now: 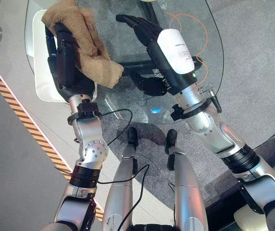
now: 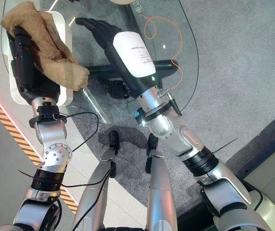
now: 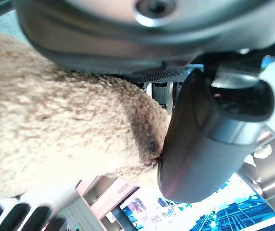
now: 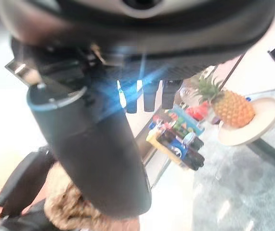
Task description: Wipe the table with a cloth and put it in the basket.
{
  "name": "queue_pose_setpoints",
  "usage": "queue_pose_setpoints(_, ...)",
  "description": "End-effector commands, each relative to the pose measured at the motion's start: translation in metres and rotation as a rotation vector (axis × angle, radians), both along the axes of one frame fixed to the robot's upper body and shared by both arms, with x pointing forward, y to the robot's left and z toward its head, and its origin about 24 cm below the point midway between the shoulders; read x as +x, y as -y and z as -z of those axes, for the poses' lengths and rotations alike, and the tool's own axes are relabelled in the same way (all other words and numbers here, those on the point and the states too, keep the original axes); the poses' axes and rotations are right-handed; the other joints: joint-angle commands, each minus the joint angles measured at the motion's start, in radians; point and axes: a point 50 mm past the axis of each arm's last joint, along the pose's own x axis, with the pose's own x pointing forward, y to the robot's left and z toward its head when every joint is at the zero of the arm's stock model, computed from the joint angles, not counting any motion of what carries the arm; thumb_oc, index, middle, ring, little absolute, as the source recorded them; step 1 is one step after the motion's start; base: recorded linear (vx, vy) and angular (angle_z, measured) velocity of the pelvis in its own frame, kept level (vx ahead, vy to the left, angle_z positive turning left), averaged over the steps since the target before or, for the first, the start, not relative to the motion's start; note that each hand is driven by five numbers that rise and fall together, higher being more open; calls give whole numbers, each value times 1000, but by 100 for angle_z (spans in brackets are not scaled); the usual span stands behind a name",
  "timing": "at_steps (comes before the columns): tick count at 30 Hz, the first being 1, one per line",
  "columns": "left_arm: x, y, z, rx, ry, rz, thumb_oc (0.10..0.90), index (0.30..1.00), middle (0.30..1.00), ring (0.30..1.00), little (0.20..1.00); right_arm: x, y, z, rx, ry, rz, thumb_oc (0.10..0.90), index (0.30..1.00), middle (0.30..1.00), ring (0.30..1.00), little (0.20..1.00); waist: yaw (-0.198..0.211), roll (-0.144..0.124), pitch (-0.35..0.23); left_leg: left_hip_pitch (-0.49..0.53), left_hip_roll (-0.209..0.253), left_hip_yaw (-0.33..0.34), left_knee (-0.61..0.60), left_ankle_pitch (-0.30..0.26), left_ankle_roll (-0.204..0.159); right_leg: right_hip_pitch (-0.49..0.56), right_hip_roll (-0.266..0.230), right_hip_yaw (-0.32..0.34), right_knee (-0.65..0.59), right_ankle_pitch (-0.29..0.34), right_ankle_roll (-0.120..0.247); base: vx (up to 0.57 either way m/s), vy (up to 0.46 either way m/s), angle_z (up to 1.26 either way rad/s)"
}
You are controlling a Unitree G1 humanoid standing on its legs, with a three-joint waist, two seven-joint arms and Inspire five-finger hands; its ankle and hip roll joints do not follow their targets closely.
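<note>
A tan fluffy cloth (image 1: 86, 43) hangs from my left hand (image 1: 67, 62), which is shut on it and raised over the left edge of the round glass table (image 1: 195, 29). In the left wrist view the cloth (image 3: 55, 130) is pressed against the palm, beside the thumb (image 3: 209, 144). My right hand (image 1: 147, 33) reaches out over the middle of the glass with its fingers straight and holds nothing. A white rounded container (image 1: 43, 86) lies under my left hand at the table's left rim. I cannot tell whether it is the basket.
A thin orange wire (image 1: 202, 43) loops at the table's right side. A black-and-orange striped line (image 1: 12, 101) runs across the floor on the left. In the right wrist view a pineapple (image 4: 231, 106) sits on a pale plate (image 4: 257, 130) on the glass.
</note>
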Motion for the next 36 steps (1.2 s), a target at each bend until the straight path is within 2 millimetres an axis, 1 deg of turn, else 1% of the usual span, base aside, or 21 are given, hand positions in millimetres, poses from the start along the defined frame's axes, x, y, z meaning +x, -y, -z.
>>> queue_pose_setpoints(1,-36,-15,-76,43,431,-179,100,300,300,300,200,-18,7,-45,176,261,-17,800,900,900,900,900,11,-16,-29,32,-76,48,29,-88,15,61,57,-50,-74,-30,15,0,0,0)
queue_pose_setpoints(4,-35,-20,-76,45,421,-217,100,300,300,300,200,-12,18,-42,221,260,39,800,900,900,900,900,7,-14,-29,30,-74,50,32,-89,15,56,56,-46,-70,-30,16,0,0,0)
queue_pose_setpoints(5,-35,-23,-75,43,414,-240,100,300,300,300,200,-8,24,-40,249,253,75,800,900,900,900,900,3,-14,-29,28,-74,51,34,-91,15,54,56,-44,-69,-30,16,0,0,0)
queue_pose_setpoints(9,-33,-33,-71,14,382,-299,100,300,300,300,200,5,45,-25,317,228,180,800,900,900,900,900,-6,-11,-29,31,-71,55,31,-92,15,54,56,-38,-70,-33,15,-1,36,-7)
queue_pose_setpoints(10,-32,-37,-69,6,367,-325,100,300,300,300,200,8,53,-20,338,219,219,800,900,900,900,900,-9,-11,-29,36,-71,56,34,-101,14,58,56,-35,-66,-42,16,-7,26,-9)
queue_pose_setpoints(11,-32,-38,-69,2,365,-333,100,300,300,300,200,9,55,-19,344,218,231,800,900,900,900,900,-10,-10,-29,31,-70,56,31,-93,15,54,56,-35,-69,-33,15,17,24,-7)
queue_pose_setpoints(12,-31,-42,-67,-6,352,-348,100,300,300,300,200,12,61,-14,358,209,263,800,900,900,900,900,-12,-10,-29,38,-71,56,33,-103,14,59,55,-34,-65,-44,16,0,0,0)
queue_pose_setpoints(14,-30,-45,-66,-10,338,-376,100,300,300,300,200,15,68,-10,375,205,302,800,900,900,900,900,-14,-9,-29,33,-69,58,29,-94,15,55,55,-34,-69,-34,15,0,16,-1)
queue_pose_setpoints(15,-30,-49,-64,-7,317,-411,100,300,300,300,200,19,76,-3,399,190,345,800,900,900,900,900,-16,-9,-29,39,-68,57,33,-104,15,59,55,-31,-63,-45,16,0,0,0)
queue_pose_setpoints(19,-27,-57,-62,-24,285,-459,100,300,300,300,200,25,94,5,461,158,416,800,900,900,900,900,-21,-7,-29,39,-66,59,34,-106,14,57,55,-27,-61,-48,15,6,16,-1)
queue_pose_setpoints(20,-26,-62,-61,-31,275,-484,100,300,300,300,200,27,104,9,493,139,454,800,900,900,900,900,-23,-6,-29,38,-64,59,35,-108,14,55,55,-25,-58,-50,15,-3,33,-1)
queue_pose_setpoints(22,-24,-66,-59,-37,261,-507,100,300,300,300,200,29,113,14,521,128,496,800,900,900,900,900,-25,-4,-29,38,-64,60,34,-108,14,54,57,-23,-57,-51,14,-1,18,-1)
queue_pose_setpoints(24,-23,-70,-60,-36,245,-531,100,300,300,300,200,32,123,19,550,110,542,800,900,900,900,900,-27,-3,-29,35,-62,60,36,-109,13,51,57,-22,-56,-52,14,0,0,0)
queue_pose_setpoints(25,-23,-72,-62,-37,241,-540,100,300,300,300,200,33,127,21,578,97,554,800,900,900,900,900,-27,-2,-29,26,-61,60,34,-100,14,43,58,-21,-59,-42,13,0,0,0)
queue_pose_setpoints(27,-20,-75,-62,-38,219,-570,100,300,300,300,200,36,136,30,625,65,602,800,900,900,900,900,-30,0,-29,29,-60,61,38,-111,13,45,59,-17,-54,-54,13,-2,37,-3)
queue_pose_setpoints(30,-18,-79,-62,-32,202,-604,100,300,300,300,200,38,144,38,662,38,636,800,900,900,900,900,-32,0,-29,29,-58,62,37,-113,13,45,60,-15,-54,-56,12,-2,10,-1)
queue_pose_setpoints(33,-14,-85,-67,-20,170,-661,100,300,300,300,200,41,157,52,692,-4,701,800,900,900,900,900,-36,1,-29,26,-55,65,38,-113,13,42,62,-12,-55,-55,11,-9,34,-6)
queue_pose_setpoints(36,-9,-93,-78,10,140,-730,100,300,300,300,200,44,173,68,730,-67,770,800,900,900,900,900,-40,2,-29,20,-49,70,42,-115,12,36,62,-9,-56,-56,9,-17,28,-10)
